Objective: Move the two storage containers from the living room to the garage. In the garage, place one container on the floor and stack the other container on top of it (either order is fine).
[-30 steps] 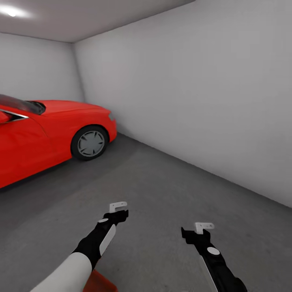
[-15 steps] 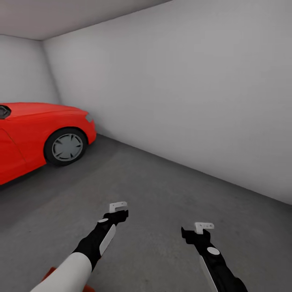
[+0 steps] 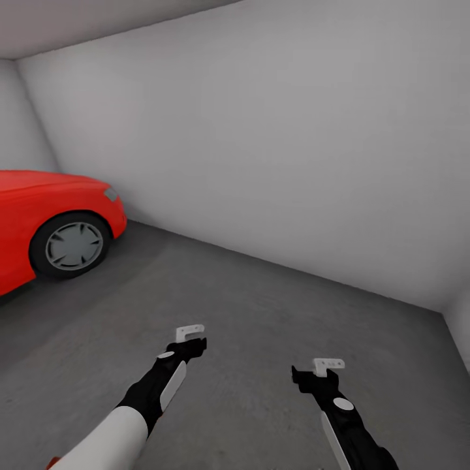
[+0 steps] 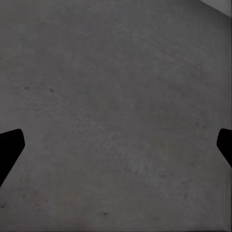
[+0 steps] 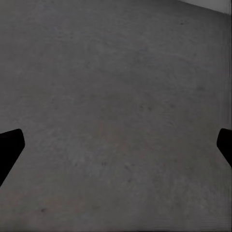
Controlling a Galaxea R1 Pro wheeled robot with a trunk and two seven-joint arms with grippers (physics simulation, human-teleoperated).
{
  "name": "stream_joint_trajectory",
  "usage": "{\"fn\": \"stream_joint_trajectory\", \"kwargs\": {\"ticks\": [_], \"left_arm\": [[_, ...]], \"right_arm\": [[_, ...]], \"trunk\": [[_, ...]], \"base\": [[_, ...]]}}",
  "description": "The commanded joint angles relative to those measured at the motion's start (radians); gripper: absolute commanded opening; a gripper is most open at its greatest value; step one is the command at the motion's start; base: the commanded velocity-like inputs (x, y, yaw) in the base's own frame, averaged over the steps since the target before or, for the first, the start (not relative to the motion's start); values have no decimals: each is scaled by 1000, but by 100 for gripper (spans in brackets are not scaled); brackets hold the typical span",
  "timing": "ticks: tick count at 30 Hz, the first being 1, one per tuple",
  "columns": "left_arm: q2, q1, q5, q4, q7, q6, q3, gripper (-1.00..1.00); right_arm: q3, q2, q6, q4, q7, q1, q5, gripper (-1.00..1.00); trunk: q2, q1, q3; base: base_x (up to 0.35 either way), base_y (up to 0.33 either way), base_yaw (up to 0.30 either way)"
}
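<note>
- Two grippers hovered over the grey concrete floor (image 3: 261,307): left gripper (image 3: 189,334) and right gripper (image 3: 326,365), both spread wide and empty.
- One red car (image 3: 46,215) stood by the white wall (image 3: 274,143).
- One orange-red sliver of a storage container (image 3: 52,463) peeked under the left arm.
- No writing was readable.

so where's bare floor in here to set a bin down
The grey concrete floor lies bare ahead of both grippers, left and right, up to the white wall and the far-right corner. It is tighter toward the red car, whose front wheel borders the floor on the left.
</note>
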Motion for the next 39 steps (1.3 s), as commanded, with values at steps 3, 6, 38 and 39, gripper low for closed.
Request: {"fn": "stream_joint_trajectory", "kwargs": {"ticks": [3, 6, 38, 39], "left_arm": [[1, 0, 9, -2, 9, 4, -6, 100], [1, 0, 9, -2, 9, 4, -6, 100], [1, 0, 11, -2, 8, 3, -6, 100], [1, 0, 11, -2, 8, 3, -6, 100]], "right_arm": [[-1, 1, 6, -1, -2, -1, 1, 100], [-1, 1, 6, 0, -2, -1, 1, 100], [0, 1, 6, 0, 0, -1, -4, 100], [0, 1, 6, 0, 0, -1, -4, 100]], "trunk": [[-2, 1, -2], [-2, 1, -2], [-2, 1, -2], [-2, 1, -2]], "base": [[0, 0, -267], [0, 0, -267], [0, 0, -267], [0, 0, -267]]}}
